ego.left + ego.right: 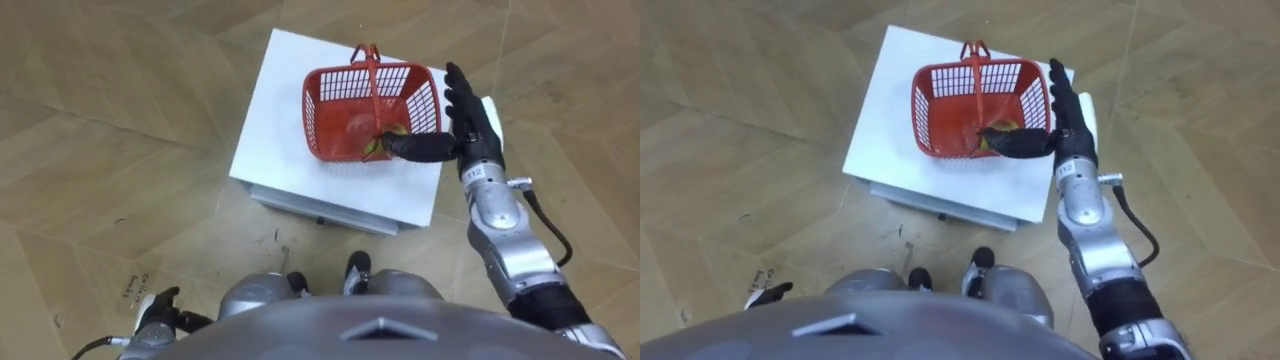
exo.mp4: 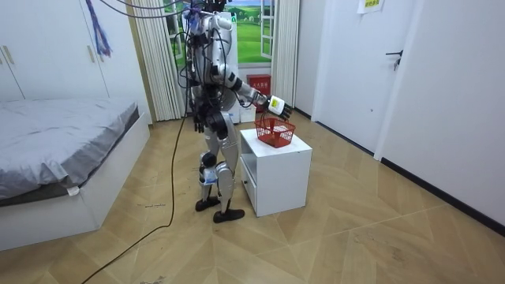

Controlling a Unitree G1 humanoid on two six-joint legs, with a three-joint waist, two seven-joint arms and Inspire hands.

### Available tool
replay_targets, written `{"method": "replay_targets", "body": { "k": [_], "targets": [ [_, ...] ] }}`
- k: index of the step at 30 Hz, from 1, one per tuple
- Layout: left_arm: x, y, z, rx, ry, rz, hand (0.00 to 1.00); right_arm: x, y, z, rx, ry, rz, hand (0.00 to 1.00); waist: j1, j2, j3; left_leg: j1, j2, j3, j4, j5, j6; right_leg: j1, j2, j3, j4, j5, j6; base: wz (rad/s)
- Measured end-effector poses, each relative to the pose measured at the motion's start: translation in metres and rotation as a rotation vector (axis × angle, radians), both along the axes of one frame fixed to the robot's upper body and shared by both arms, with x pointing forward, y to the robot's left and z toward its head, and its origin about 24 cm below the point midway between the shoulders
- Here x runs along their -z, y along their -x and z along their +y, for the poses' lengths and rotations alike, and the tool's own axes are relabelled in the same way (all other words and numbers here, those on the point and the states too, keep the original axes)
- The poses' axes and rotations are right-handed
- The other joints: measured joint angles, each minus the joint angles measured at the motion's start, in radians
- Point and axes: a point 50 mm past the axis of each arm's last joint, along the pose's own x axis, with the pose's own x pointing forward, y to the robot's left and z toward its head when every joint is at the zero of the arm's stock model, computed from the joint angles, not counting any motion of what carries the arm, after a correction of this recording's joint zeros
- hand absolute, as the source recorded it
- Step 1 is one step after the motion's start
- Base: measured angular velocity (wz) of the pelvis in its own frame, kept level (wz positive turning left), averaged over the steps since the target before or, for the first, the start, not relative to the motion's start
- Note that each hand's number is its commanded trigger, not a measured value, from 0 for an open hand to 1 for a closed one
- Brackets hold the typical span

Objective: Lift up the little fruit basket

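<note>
Red fruit basket (image 1: 368,110) sits on white cabinet (image 1: 290,150), upper centre of frame, handle upright, fruit (image 1: 383,143) inside. Right hand (image 1: 470,125) at basket's right side, fingers straight, released, thumb reaching over rim into basket; likely lining up for handle, grasping nothing. Left hand (image 1: 155,312) low at lower left, idle; fingers open. Robot stands facing cabinet. Right wrist label reads 112; handwriting on floor at lower left.

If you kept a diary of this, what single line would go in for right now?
fruit basket: on white cabinet, handle up | right hand: beside basket, fingers straight, thumb over rim | left hand: low at side | robot: standing at cabinet
</note>
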Motion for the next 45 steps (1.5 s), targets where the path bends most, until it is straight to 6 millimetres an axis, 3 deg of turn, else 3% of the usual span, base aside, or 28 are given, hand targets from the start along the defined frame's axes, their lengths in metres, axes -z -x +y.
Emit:
{"method": "replay_targets", "body": {
  "k": [8,16,20,26,30,31,36,41,45],
  "targets": [
    [-0.004,-0.021,0.005,-0.056,0.019,-0.09,0.0,-0.015,0.003,-0.022,0.117,0.081,-0.089,0.0,-0.05,-0.001,-0.0012,0.04,0.001,0.041,-0.018,-0.001,0.001,0.017,0.008,0.031,0.004,0.0,0.001,-0.13],
    [-0.008,-0.032,0.005,-0.041,0.018,-0.156,0.0,0.015,0.038,-0.043,0.211,0.137,0.069,0.0,-0.106,0.022,-0.0019,0.065,0.002,0.064,-0.017,-0.012,0.004,0.023,0.014,0.053,0.022,-0.001,0.005,-0.11],
    [-0.008,-0.031,0.007,-0.051,0.015,-0.164,0.0,0.051,0.069,-0.061,0.276,0.186,0.279,0.0,-0.105,0.026,-0.0045,0.073,0.003,0.112,-0.015,-0.019,0.007,0.004,0.017,0.057,0.056,-0.002,0.003,-0.32],
    [-0.009,-0.017,0.014,-0.102,-0.004,-0.154,0.0,0.085,0.125,-0.076,0.34,0.241,0.537,0.0,-0.1,0.028,-0.0062,0.087,0.0,0.144,-0.017,-0.026,0.015,0.015,0.009,0.047,0.062,-0.003,0.004,-0.15],
    [-0.008,-0.006,0.014,-0.106,-0.005,-0.133,0.0,0.097,0.148,-0.078,0.35,0.221,0.657,0.0,-0.095,0.027,-0.0047,0.103,0.0,0.154,-0.018,-0.028,0.017,0.032,0.001,0.013,0.057,-0.002,0.002,-0.08],
    [-0.007,-0.001,0.014,-0.099,-0.008,-0.109,0.0,0.102,0.157,-0.079,0.344,0.219,0.713,0.0,-0.093,0.022,0.0003,0.117,0.001,0.151,-0.02,-0.03,0.015,0.047,0.003,0.013,0.054,-0.002,0.002,0.0],
    [-0.007,0.02,0.02,-0.013,-0.064,0.002,0.0,0.112,0.186,-0.08,0.3,0.211,0.88,0.0,-0.092,0.011,-0.0022,0.141,0.003,0.147,-0.029,-0.032,0.013,0.073,0.008,0.003,0.037,-0.003,0.003,0.01],
    [-0.006,0.022,0.02,-0.001,-0.075,0.061,0.0,0.12,0.208,-0.074,0.208,0.188,1.056,0.0,-0.087,0.004,-0.0044,0.147,0.004,0.131,-0.029,-0.033,0.012,0.09,0.008,-0.009,0.025,-0.004,0.005,0.09],
    [-0.005,0.021,0.019,0.002,-0.076,0.088,0.0,0.124,0.213,-0.064,0.13,0.174,1.139,0.0,-0.089,-0.006,-0.0029,0.161,0.008,0.127,-0.03,-0.035,0.009,0.111,0.01,-0.021,0.019,-0.006,0.004,0.05]
  ]
}}
